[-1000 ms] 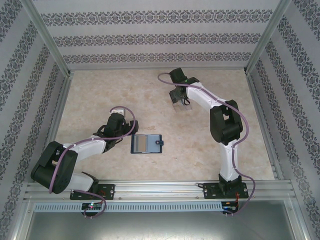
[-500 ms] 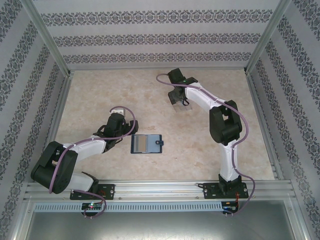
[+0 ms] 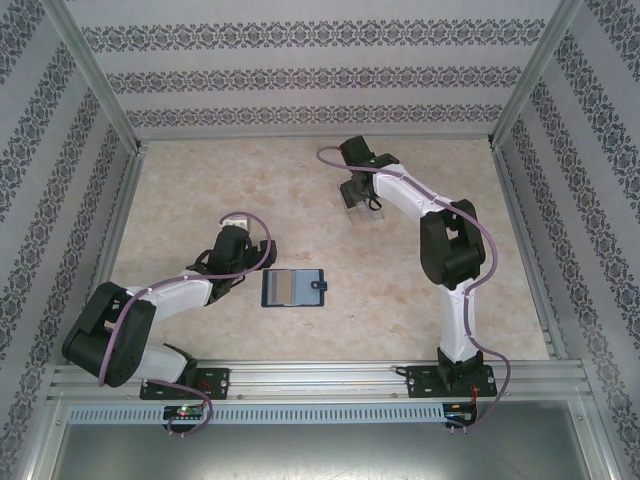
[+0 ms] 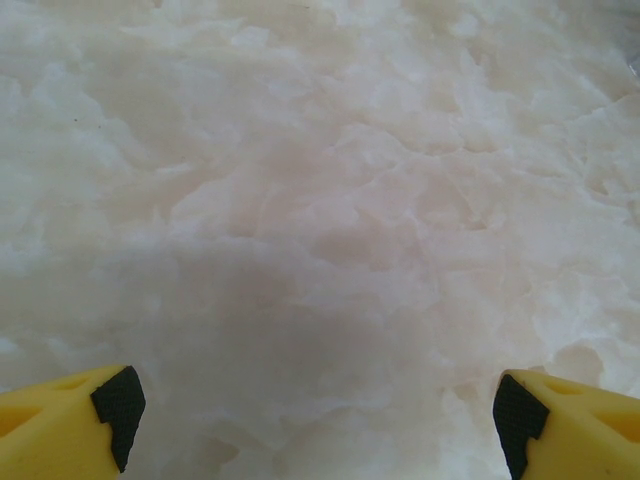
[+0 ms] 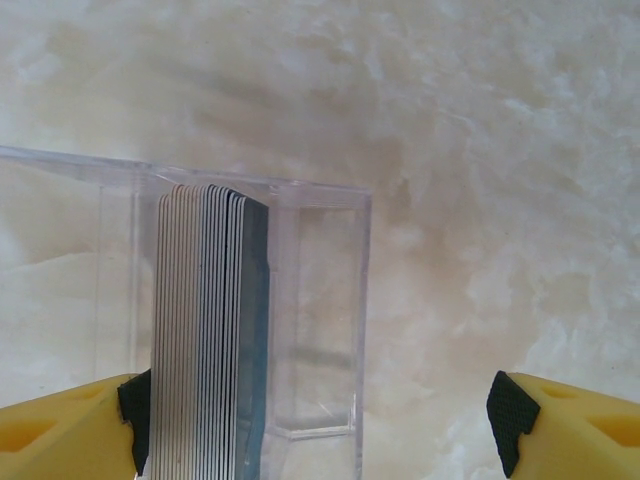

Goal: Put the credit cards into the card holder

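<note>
1. The card holder [image 3: 294, 288] lies flat on the worktop [image 3: 400, 300], nearest the arm bases
2. Just left of it, the left hand [image 4: 320, 415] is spread wide over bare worktop
3. Farther back, the right hand [image 5: 320, 415] is spread wide over a clear case [image 5: 320, 280] holding the credit cards [image 5: 205, 330] on edge

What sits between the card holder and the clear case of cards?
Bare tabletop; the top view shows nothing lying between the card holder and the clear case.

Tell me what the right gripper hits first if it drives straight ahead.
The right gripper would probably meet the clear case first; the card stack inside it sits off-centre. Depth is unclear.
</note>
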Available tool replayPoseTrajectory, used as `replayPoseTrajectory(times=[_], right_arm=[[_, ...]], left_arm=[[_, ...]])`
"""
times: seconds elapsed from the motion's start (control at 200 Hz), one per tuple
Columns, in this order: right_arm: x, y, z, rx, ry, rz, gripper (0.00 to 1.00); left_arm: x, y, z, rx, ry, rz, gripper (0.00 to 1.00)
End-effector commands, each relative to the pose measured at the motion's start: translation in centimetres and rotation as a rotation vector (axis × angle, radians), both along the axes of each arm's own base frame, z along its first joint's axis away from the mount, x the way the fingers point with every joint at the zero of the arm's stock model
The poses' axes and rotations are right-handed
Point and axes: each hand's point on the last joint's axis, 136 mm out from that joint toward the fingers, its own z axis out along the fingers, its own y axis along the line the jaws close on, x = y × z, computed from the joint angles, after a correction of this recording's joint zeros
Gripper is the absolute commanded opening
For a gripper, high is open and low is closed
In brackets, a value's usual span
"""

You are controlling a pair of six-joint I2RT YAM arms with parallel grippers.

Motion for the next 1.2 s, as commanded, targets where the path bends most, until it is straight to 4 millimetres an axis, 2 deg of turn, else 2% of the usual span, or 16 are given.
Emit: replayPoseTrajectory(times=[0.0, 0.305, 0.415, 0.49, 0.679, 0.759, 0.994, 1.194], right_arm=[[0.1, -1.2, -0.4, -0.062, 0.010, -0.013, 0.88], [0.7, -2.7, 1.0, -0.153, -0.046, -0.050, 0.87], [1.1, -3.7, 2.0, -0.293, -0.088, -0.052, 0.87], [1.3, -3.6, 2.5, -0.354, -0.108, -0.035, 0.87], [1.4, -3.0, 2.7, -0.362, -0.126, -0.022, 0.85], [1.4, -3.1, 2.6, -0.366, -0.123, -0.023, 0.83], [0.9, -2.7, 1.0, -0.291, -0.062, -0.013, 0.64], [0.4, -2.6, -0.3, -0.228, -0.014, -0.014, 0.69]], left_arm=[[0.8, 0.2, 0.5, 0.001, -0.015, 0.018, 0.92], [0.8, 0.2, 0.6, 0.004, -0.013, 0.017, 0.92], [0.8, 0.2, 0.5, 0.001, -0.011, 0.021, 0.92], [1.0, 0.2, 0.5, 0.006, -0.008, 0.017, 0.92], [1.0, 0.1, 0.4, 0.008, -0.001, 0.018, 0.92], [1.0, 0.2, 0.5, 0.007, -0.004, 0.018, 0.92], [1.0, 0.2, 0.4, 0.011, 0.001, 0.020, 0.93], [1.0, 0.2, 0.3, 0.011, 0.003, 0.020, 0.93]])
